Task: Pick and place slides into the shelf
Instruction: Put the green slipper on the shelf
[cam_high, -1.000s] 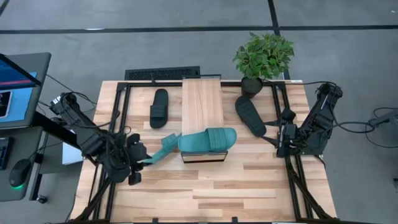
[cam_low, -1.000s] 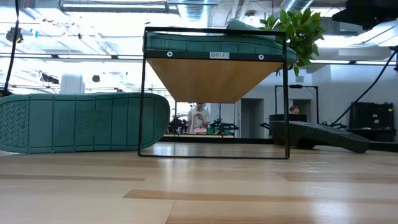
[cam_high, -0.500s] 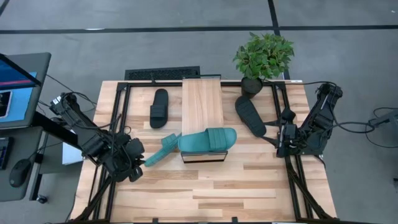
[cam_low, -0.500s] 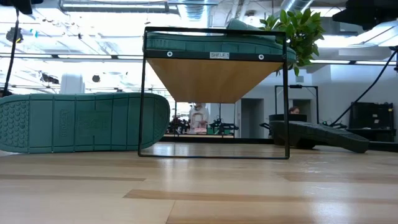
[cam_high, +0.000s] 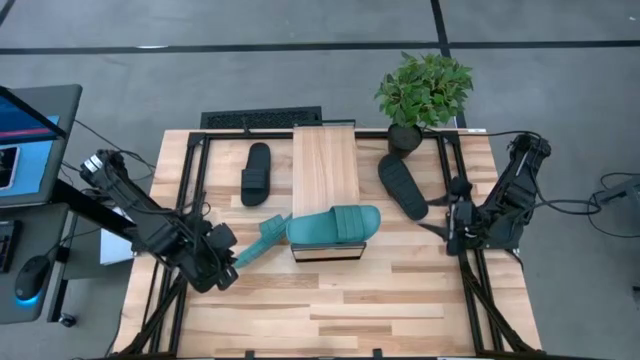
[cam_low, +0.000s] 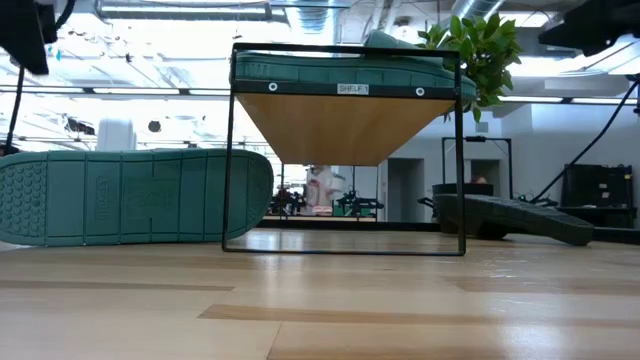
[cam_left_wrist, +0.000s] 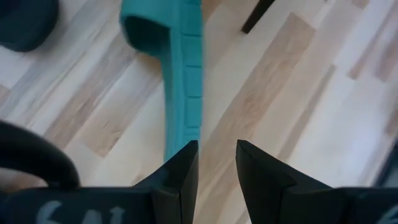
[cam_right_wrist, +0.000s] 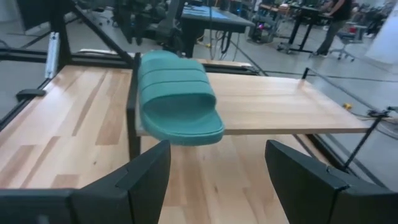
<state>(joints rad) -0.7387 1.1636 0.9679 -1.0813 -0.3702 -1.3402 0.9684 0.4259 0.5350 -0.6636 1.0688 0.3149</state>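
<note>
Counting slides: four showed, two teal-green and two black.
Look: each slide had an open toe and a wide ribbed strap.
Shelf (cam_high: 325, 170): a long light-wood box with a plank-grain top, standing mid-table in a thin dark frame.
On the shelf: one teal slide (cam_high: 335, 224) lay crosswise on its near end, toe overhanging the edge.
Second teal slide (cam_high: 262, 240): stood on its edge just left of the shelf's near end.
Black slide one (cam_high: 256, 173): lay flat left of the shelf.
Black slide two (cam_high: 403, 186): lay right of the shelf, near a potted plant (cam_high: 424, 92).
Left gripper (cam_high: 232, 262): fingers parted narrowly at the standing slide's end, perhaps touching it, holding nothing.
Right gripper (cam_high: 432, 229): spread wide and empty, right of the shelf.
</note>
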